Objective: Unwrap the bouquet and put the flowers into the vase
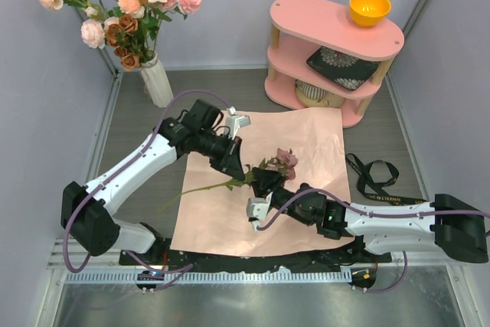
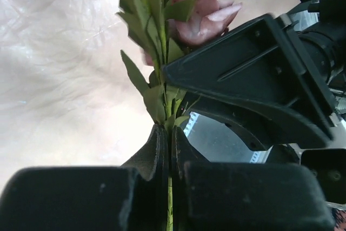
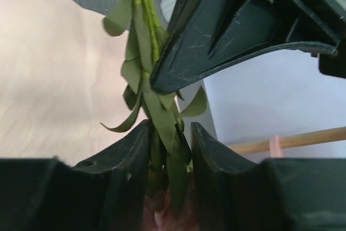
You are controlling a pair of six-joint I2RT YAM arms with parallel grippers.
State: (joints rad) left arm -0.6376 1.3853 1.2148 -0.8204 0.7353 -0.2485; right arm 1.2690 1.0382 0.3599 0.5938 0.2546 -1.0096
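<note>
Flower [image 2: 160, 58] between left fingers [image 2: 154, 158]

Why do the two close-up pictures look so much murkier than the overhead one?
Top external view: even light, sharp, only soft shadows on the pink paper. Left wrist view: the rose slightly soft, paper behind washed out, jaws close to the lens dark and featureless. Right wrist view: leaves fairly sharp, jaws likewise dark shapes.

Big pink sheet of wrapping paper [image 1: 306, 143] looks matt and crinkly, the left black plastic pincer [image 2: 168, 142] matt, kinda scuffed.
</note>
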